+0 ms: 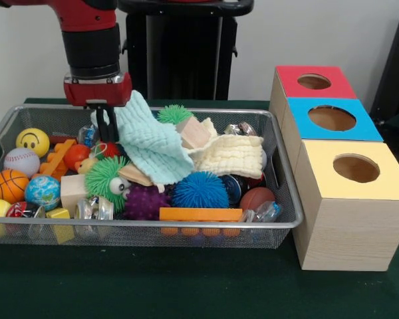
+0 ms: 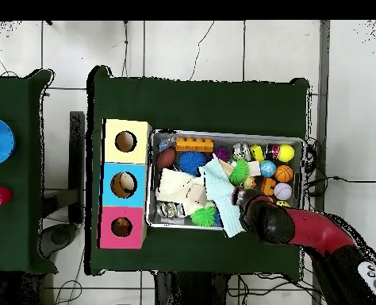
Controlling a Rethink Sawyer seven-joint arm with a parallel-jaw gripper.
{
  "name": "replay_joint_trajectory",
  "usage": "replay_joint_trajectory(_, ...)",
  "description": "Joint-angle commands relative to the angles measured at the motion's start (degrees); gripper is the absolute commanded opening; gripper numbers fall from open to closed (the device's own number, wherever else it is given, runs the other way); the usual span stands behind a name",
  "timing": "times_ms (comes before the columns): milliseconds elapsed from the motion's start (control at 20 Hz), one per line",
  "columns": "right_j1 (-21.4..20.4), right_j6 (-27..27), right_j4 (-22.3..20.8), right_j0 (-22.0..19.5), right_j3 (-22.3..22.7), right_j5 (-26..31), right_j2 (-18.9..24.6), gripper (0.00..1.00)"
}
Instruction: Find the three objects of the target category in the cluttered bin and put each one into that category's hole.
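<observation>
Front view: the gripper point(image 1: 106, 126) is reaching down into the wire-mesh bin point(image 1: 287, 199); its dark fingers are sitting close together at the upper corner of the mint cloth point(image 1: 149, 143), seemingly pinching it, though the contact itself is too dark to confirm

Mint cloth: draping from that corner across the middle of the bin; probably being taken hold of so it can be lifted off whatever it is covering

Cream cloth point(image 1: 231, 156): lying crumpled just beside the mint cloth, toward the boxes

Target holes: red box point(image 1: 314, 81), blue box point(image 1: 331, 118) and yellow box point(image 1: 356, 168) are standing in a row just outside the bin

Task objects: the category is not being shown; candidates are lying all over the bin

Overhead view: the red arm point(image 2: 318, 234) is entering over the bin's edge; the gripper itself is hiding beneath it
</observation>
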Motion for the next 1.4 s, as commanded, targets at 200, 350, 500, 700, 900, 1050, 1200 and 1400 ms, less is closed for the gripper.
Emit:
replay_joint_trajectory(200, 3.5, 0.4, -4.6, 0.3, -2.3, -5.7, 2.6, 0.0)
replay_joint_trajectory(350, 4.2, -2.5, -4.7, -1.5, -4.2, -3.4, 4.5, 0.0)
replay_joint_trajectory(500, 5.6, -3.9, -5.1, -2.1, -6.2, -2.1, 5.8, 0.0)
replay_joint_trajectory(700, 6.5, -4.1, -5.8, -2.3, -7.6, -1.8, 6.4, 0.0)
replay_joint_trajectory(900, 6.4, -4.0, -6.0, -2.6, -7.8, -1.2, 6.8, 0.0)
replay_joint_trajectory(1050, 5.8, -4.0, -5.9, -2.9, -7.4, -0.5, 7.1, 0.0)
replay_joint_trajectory(1200, 5.7, -4.0, -5.8, -2.7, -7.6, -0.1, 7.0, 0.0)
replay_joint_trajectory(1400, 6.1, -5.5, -5.6, -3.8, -8.1, 1.2, 8.1, 0.0)
